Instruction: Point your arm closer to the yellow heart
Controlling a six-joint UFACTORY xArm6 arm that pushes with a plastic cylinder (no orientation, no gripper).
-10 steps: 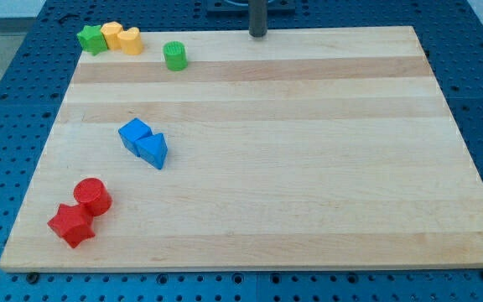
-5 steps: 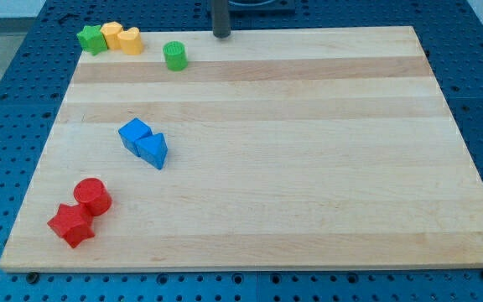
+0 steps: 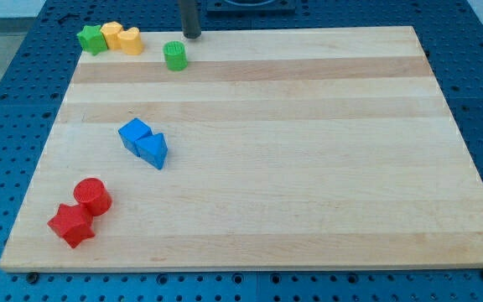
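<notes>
The yellow heart (image 3: 129, 39) lies at the top left of the wooden board, touching a second yellow block (image 3: 111, 34) on its left. A green star (image 3: 92, 39) sits left of that one. My tip (image 3: 191, 36) is at the board's top edge, right of the yellow heart and just above and right of the green cylinder (image 3: 174, 56). It touches no block.
A blue cube (image 3: 134, 134) and a blue triangle (image 3: 153, 151) touch each other at the left middle. A red cylinder (image 3: 92, 196) and a red star (image 3: 71, 224) sit at the bottom left. The board (image 3: 309, 151) rests on a blue pegboard table.
My tip has slid left along the board's top edge, from right of centre to just above the green cylinder. No block has moved.
</notes>
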